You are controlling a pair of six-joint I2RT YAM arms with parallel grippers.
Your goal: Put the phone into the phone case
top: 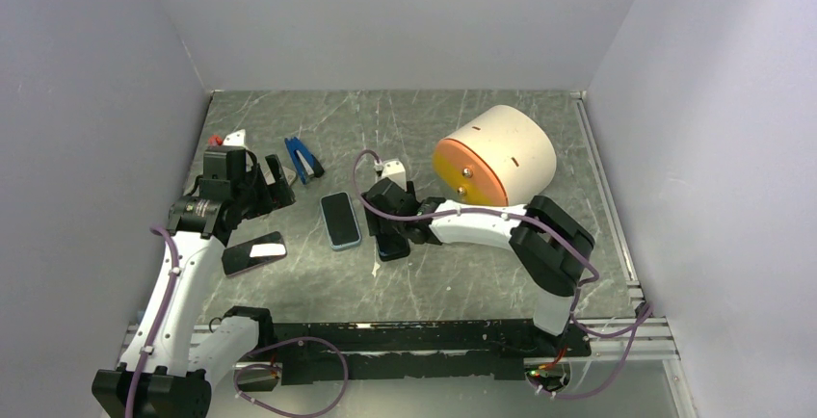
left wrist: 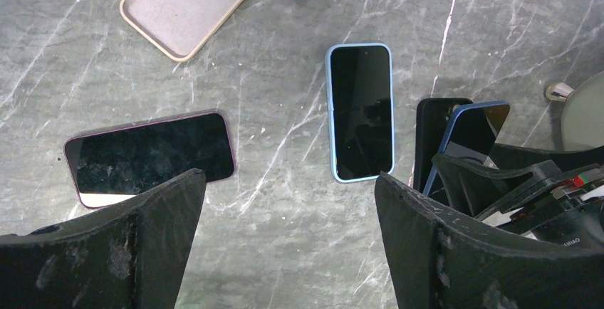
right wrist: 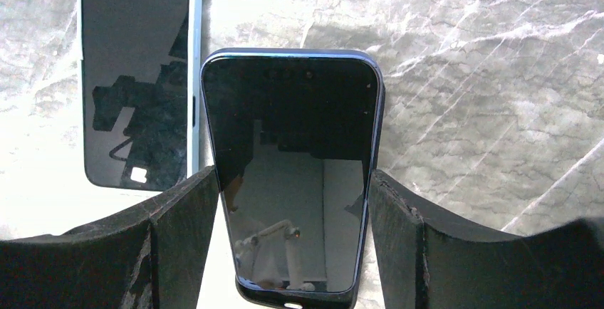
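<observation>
Right jaws pinch the dark-blue phone (right wrist: 292, 131) by its two long edges, screen up. The side grip leaves the face and both ends free for seating. In the left wrist view the phone is right of centre. It leans at an angle across the black case (left wrist: 433, 127), which lies on the desk (left wrist: 498, 31). My read of the tilt: you're feeding one end in first, then pressing the rest flat. Can't tell if any corner is under the case lip yet, because the arm hides the near end.

Left jaws are spread wide, holding nothing, hovering over the desk at the bottom of the frame. They're probably parked there to pin the case if needed.

Not yours:
- light-blue phone (left wrist: 360, 110), centre, just beside the black case, not touching
- pink-rimmed phone (left wrist: 149, 158), left
- empty beige case (left wrist: 189, 3), upper left

Risk: nothing pins the black case, so it may skid when you push down.
</observation>
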